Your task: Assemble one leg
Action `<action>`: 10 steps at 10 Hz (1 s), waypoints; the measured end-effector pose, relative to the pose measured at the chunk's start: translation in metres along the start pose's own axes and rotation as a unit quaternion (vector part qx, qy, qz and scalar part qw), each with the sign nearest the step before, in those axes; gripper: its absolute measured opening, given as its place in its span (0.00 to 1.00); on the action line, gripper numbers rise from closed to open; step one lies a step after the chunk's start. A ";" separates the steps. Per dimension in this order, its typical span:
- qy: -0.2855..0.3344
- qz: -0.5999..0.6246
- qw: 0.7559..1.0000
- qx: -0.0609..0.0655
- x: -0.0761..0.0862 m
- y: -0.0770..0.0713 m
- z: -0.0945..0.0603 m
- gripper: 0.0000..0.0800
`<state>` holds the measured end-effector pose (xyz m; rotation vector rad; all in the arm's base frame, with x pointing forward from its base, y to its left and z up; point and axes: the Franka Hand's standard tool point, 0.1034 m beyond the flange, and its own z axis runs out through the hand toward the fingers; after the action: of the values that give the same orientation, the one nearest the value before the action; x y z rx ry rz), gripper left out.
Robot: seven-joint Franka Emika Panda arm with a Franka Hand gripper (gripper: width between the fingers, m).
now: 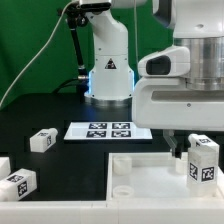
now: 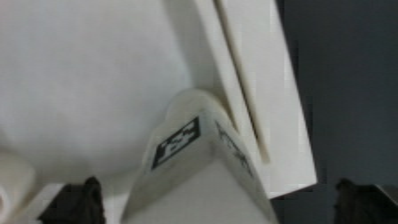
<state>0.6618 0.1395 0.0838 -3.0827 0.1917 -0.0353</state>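
A leg, a stubby white post with a black-and-white tag, stands upright at the right end of the large white tray. My gripper is over it with a finger on each side. In the wrist view the leg lies between my dark fingertips, with a gap showing on both sides, so the jaws stand open around it. The tray's floor and its raised rim fill most of that view. Two more legs lie on the black table at the exterior view's left.
The marker board lies flat in the middle of the table, behind the tray. The robot's base stands at the back. Part of another white piece shows at the left edge. Black table shows beside the tray rim.
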 end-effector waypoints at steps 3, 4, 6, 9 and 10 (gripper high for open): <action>0.008 -0.094 0.995 -0.008 -0.003 0.000 -0.001 0.81; 0.008 -0.126 0.992 -0.009 -0.003 0.001 -0.001 0.81; 0.008 -0.177 0.984 -0.012 -0.001 0.004 -0.002 0.81; 0.008 -0.186 0.982 -0.014 -0.001 0.005 -0.002 0.47; 0.008 -0.184 0.983 -0.014 -0.001 0.005 -0.002 0.35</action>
<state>0.6600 0.1343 0.0851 -3.0986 -0.3821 -0.0727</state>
